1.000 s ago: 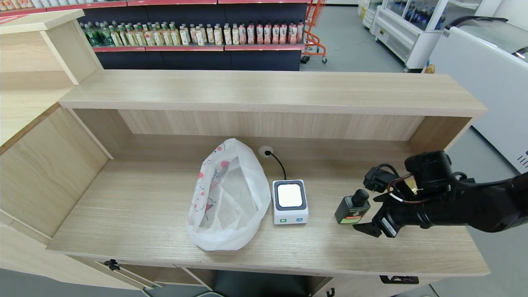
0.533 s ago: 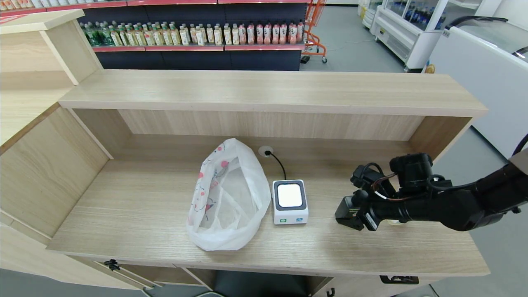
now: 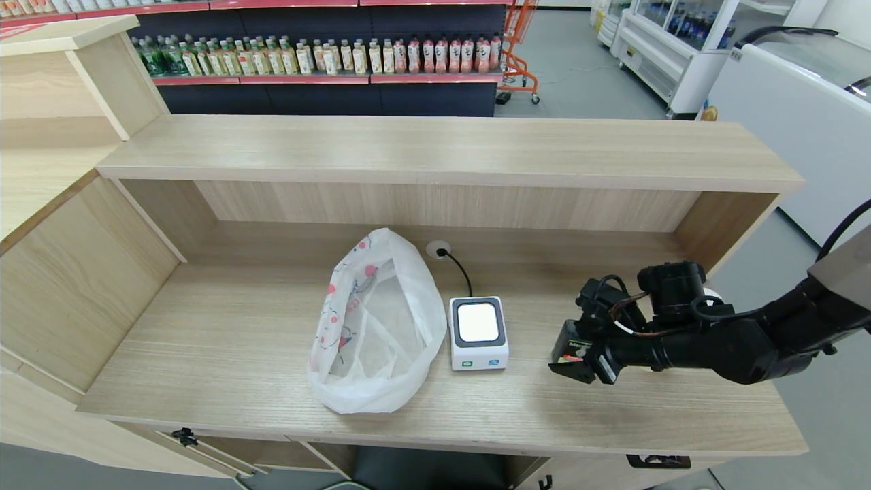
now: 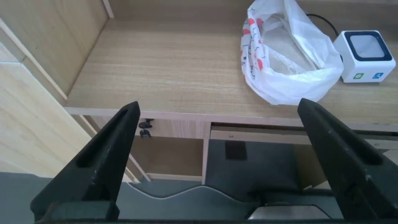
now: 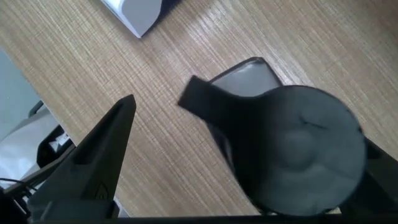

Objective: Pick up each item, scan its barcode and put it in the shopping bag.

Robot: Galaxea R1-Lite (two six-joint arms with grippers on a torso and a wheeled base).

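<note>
Wooden counter [image 3: 238, 340], right fingers [image 5: 93, 162] wide, straddling dark bottle [image 5: 292, 149], left fingers [image 4: 99, 162] wide, empty

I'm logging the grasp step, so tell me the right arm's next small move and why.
Probably close the right gripper on the dark bottle: it stands on the counter between the open fingers, one finger visibly clear of it, so nothing is gripped yet.

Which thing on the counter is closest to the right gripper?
The small black-capped bottle: the right gripper straddles it, while the scanner and the shopping bag sit farther to the robot's left.
</note>
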